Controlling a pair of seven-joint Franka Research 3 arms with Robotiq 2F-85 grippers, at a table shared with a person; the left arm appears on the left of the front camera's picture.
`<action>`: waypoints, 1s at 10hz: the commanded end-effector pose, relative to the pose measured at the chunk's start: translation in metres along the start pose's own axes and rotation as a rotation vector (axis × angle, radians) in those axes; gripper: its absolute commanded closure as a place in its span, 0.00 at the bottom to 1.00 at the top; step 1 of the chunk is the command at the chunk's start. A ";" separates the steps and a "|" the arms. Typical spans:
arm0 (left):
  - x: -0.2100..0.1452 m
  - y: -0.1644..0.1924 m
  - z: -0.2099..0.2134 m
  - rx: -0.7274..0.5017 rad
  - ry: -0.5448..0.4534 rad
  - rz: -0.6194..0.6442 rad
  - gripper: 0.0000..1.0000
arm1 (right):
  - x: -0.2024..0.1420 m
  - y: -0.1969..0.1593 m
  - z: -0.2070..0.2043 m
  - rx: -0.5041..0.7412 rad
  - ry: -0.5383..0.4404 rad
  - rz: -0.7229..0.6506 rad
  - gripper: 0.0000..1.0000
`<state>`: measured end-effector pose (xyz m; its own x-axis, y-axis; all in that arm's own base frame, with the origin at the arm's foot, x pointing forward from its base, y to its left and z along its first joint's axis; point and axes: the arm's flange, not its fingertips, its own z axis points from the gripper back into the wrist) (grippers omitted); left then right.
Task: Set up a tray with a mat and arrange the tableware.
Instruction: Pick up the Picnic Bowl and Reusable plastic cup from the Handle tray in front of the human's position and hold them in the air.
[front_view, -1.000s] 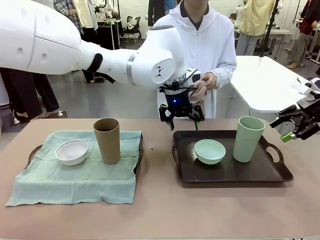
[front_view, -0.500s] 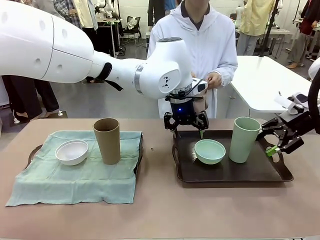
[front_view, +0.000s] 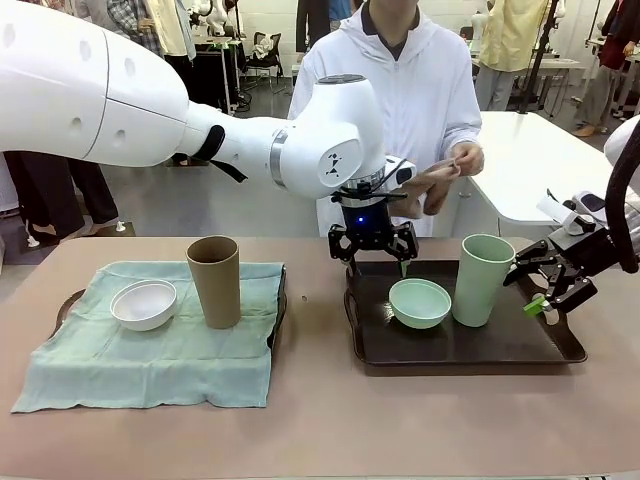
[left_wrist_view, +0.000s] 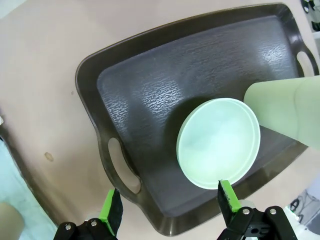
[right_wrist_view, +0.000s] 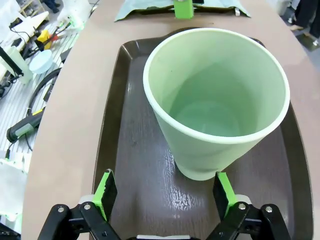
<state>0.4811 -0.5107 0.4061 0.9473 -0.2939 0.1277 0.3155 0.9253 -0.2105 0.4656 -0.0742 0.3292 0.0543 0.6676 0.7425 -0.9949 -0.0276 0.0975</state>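
Changes since a second ago: left gripper (front_view: 376, 262) has dropped from behind the dark tray (front_view: 470, 352) to its far rim; right gripper (front_view: 535, 288) has come in from the table's 3 o'clock edge towards the green cup (front_view: 478, 280); that cup now stands further towards 9 o'clock, closer to the green bowl (front_view: 420, 302); the person's hands (front_view: 445, 175) have moved towards 3 o'clock

1. Dark tray, handled, at the table's (front_view: 320, 430) 3 o'clock side. Contents: green bowl and green cup
2. Green bowl (left_wrist_view: 218, 142): upright, empty, left of tray centre
3. Green cup (right_wrist_view: 215, 100): upright, empty, at the bowl's 3 o'clock, just beside it; contact cannot be told
4. Mat (front_view: 150, 360): pale green cloth over a second tray (front_view: 68, 305), at the table's 9 o'clock side. Contents: white bowl and brown cup
5. White bowl (front_view: 144, 304): upright, empty
6. Brown cup (front_view: 214, 282): upright, at the white bowl's 3 o'clock, apart from it; inside not readable
7. Left gripper (left_wrist_view: 169, 202): pointing down at the green bowl's 11 o'clock; jaws spread wide, gripping nothing
8. Right gripper (right_wrist_view: 165, 195): slanting down, at the green cup's 3 o'clock, near but apart; jaws spread wide, gripping nothing, pads wider than the cup's base
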 end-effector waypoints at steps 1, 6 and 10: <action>0.000 0.000 0.002 -0.002 -0.001 0.001 0.00 | 0.001 0.001 0.003 0.013 -0.007 0.003 0.00; 0.017 -0.024 -0.024 0.033 0.014 0.168 0.00 | 0.000 -0.017 -0.002 -0.068 -0.058 -0.071 0.00; 0.021 -0.035 -0.046 0.091 0.014 0.180 0.00 | 0.000 -0.024 -0.024 -0.030 -0.071 -0.076 0.00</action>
<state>0.4839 -0.5520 0.3699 0.9858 -0.1566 0.0607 0.1653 0.9687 -0.1850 0.4798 -0.0623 0.3144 0.1224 0.6157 0.7784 -0.9915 0.0418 0.1229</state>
